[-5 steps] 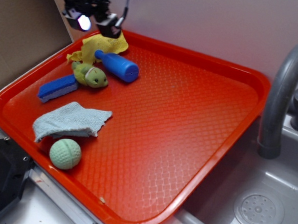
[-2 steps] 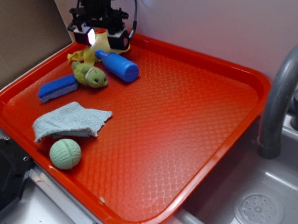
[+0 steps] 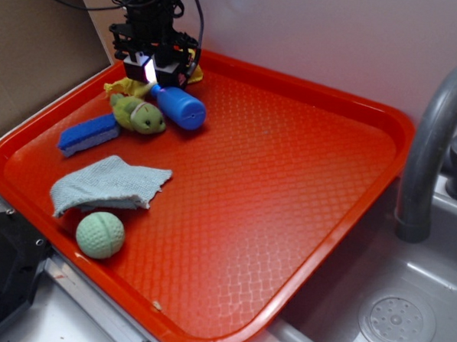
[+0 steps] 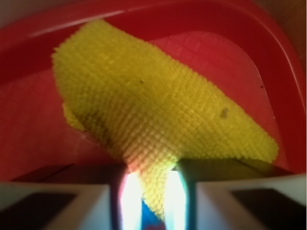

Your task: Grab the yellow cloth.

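The yellow cloth (image 3: 119, 86) lies crumpled in the far left corner of the red tray (image 3: 304, 183), mostly hidden under my gripper (image 3: 155, 74). In the wrist view the cloth (image 4: 153, 110) fills much of the frame, a textured yellow fabric. A fold of it runs down between my gripper's (image 4: 152, 201) two fingers, which stand close together and pinch it. A bit of the blue bottle (image 4: 148, 221) shows below the fold.
The blue bottle (image 3: 178, 107) lies just right of the gripper, touching the cloth. A yellow-green plush toy (image 3: 139, 114), a blue sponge (image 3: 89, 133), a grey-blue cloth (image 3: 109, 184) and a green ball (image 3: 100, 235) lie along the tray's left side. A faucet (image 3: 433, 143) and a sink (image 3: 397, 324) are at the right.
My gripper has come down onto the yellow cloth. It now covers most of the cloth, and the fingers have closed on a fold.
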Available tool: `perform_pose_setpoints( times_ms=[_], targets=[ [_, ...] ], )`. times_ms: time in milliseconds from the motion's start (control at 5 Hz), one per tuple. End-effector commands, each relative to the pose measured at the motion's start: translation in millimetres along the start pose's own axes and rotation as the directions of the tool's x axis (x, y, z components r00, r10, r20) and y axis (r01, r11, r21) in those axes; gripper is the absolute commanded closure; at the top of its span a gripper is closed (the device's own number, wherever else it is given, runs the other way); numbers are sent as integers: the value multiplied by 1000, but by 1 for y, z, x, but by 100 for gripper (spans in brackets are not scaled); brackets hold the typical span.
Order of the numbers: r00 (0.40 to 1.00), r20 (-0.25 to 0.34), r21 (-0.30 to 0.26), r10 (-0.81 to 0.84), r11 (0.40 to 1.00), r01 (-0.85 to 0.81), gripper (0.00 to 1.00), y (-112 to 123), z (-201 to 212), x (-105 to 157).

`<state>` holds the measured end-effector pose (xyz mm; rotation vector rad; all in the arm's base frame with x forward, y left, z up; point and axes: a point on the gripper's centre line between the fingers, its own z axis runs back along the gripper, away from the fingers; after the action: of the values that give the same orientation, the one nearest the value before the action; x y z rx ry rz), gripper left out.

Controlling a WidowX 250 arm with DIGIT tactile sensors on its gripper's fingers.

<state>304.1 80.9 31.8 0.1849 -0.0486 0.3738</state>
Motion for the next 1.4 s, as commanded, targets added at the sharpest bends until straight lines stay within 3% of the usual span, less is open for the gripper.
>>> perform_pose_setpoints(
  times_ms=[0,200,400,600,800,1000,1200],
  targets=[
    [992,120,9,-39,999,39,100,-1,12,6],
    [987,155,4,-41,999,41,100,0,18,1],
    [979,199,-43,-45,998,55,100,7,39,-8],
    [946,309,-126,-96,982,140,100,16,90,-30],
    [905,388,-106,-173,967,231,100,3,142,-47],
    [859,397,-100,-323,915,390,100,-24,189,-57],
    [846,378,-132,-377,882,452,100,-49,186,-71]
  ],
)
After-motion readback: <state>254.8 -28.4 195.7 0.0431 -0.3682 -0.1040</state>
